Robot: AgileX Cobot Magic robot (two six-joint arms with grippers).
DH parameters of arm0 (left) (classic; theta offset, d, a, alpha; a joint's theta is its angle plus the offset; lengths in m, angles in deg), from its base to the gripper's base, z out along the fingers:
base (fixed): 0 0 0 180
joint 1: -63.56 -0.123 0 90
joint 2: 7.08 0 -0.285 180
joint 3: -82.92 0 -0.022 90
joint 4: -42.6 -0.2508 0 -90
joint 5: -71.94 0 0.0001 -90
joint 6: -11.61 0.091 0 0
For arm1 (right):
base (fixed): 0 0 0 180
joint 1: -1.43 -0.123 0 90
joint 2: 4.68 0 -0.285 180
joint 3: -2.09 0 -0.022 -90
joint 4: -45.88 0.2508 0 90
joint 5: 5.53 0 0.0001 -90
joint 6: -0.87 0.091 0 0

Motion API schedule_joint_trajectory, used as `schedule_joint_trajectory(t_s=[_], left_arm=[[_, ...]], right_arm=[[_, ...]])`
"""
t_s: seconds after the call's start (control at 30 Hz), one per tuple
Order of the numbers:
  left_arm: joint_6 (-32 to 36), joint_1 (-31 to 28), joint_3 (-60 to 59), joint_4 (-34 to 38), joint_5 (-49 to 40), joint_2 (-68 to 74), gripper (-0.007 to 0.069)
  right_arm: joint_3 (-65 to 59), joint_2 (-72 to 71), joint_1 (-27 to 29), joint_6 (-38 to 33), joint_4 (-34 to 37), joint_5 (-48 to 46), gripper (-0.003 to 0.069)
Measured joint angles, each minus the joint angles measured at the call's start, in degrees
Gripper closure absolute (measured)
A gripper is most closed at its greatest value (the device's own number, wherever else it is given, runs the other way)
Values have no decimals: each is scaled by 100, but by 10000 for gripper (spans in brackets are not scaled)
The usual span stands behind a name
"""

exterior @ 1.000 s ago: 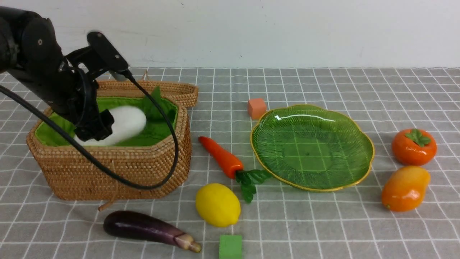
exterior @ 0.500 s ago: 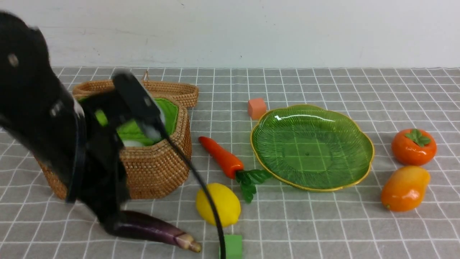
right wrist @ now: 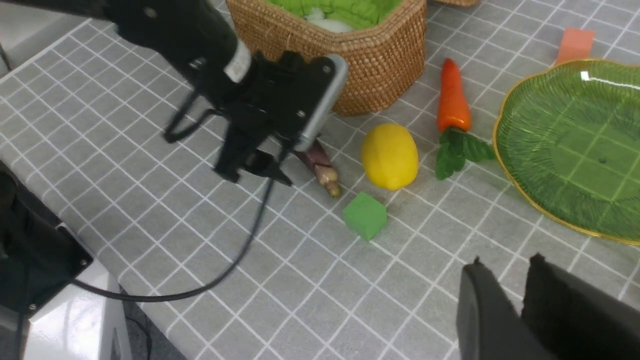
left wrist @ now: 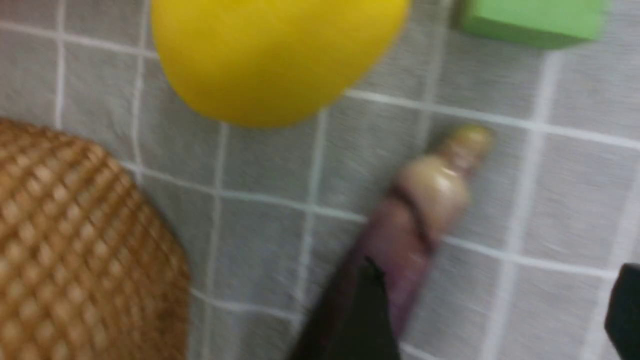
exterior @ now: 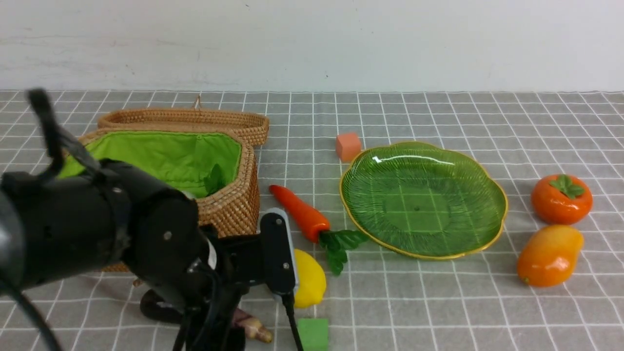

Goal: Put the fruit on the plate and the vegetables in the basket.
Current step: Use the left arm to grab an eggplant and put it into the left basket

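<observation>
**Grey checked cloth (exterior: 438, 302): left gripper (right wrist: 254, 172) wide over the eggplant (left wrist: 420, 210)**

My left gripper hangs low at the near left of the cloth, jaws spread wide and holding nothing. One of its fingers (left wrist: 362, 320) crosses the eggplant's dark body and the other stands well off to the side. The wrist view is too blurred for me to tell whether either touches it. The eggplant lies flat on the cloth, just near of the basket (exterior: 229, 209), its pale stem end pointing right. In the front view my arm hides most of it.

Just right of that stem sits the green cube (right wrist: 365, 216). The lemon (exterior: 312, 278) is a little farther back, close to the basket's right corner but apart from it. The basket stands open, its lid (exterior: 195, 119) lying on the far side. The radish (right wrist: 327, 24) is down in the green lining.

The carrot (exterior: 300, 212) lies on the cloth between basket and plate (exterior: 424, 195), tip far, leaves reaching almost to the plate's rim. The plate is bare. A small orange cube (exterior: 348, 146) sits at its far left edge. At the right of the plate, on the cloth, are the persimmon (exterior: 560, 200) and, nearer, the mango (exterior: 550, 256).

My right gripper (right wrist: 506, 260) shows only in its own wrist view. It is narrow, tips a slim gap apart, nothing between them. A white wall (exterior: 341, 44) closes the far side.
</observation>
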Motion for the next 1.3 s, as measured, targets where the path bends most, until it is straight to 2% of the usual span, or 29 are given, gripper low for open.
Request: schedule_joint_trajectory(t_s=[0.1,0.17,0.37,0.4,0.6,0.7,0.8,0.83,0.9,1.0,1.3], left_arm=[[3,0,-2,-305,222,256,32],[3,0,-6,-682,377,526,78],[24,0,-6,-989,458,847,331],[30,0,5,-994,458,861,344],[-169,88,20,-924,-17,697,339],[-539,307,12,-948,-529,171,339],[-1232,434,233,-1430,-826,-876,339],[-1232,434,257,-1481,-832,-876,339],[-1394,272,697,-2261,-899,-1218,339],[-1432,3,1147,-2740,-832,-1215,339],[-1437,-1196,1666,-3006,353,-320,340]], right_arm=[[0,0,0,0,9,-6,520],[0,0,0,0,9,-64,520],[0,0,0,0,14,-201,519],[0,0,0,0,14,-242,519],[0,0,0,0,48,-283,517],[0,0,0,0,215,-287,517],[0,0,0,-24,388,-230,517],[0,0,0,-30,401,-221,517],[0,0,0,-151,455,-38,517],[0,0,0,-169,460,121,517],[0,0,0,-176,460,19,517]])
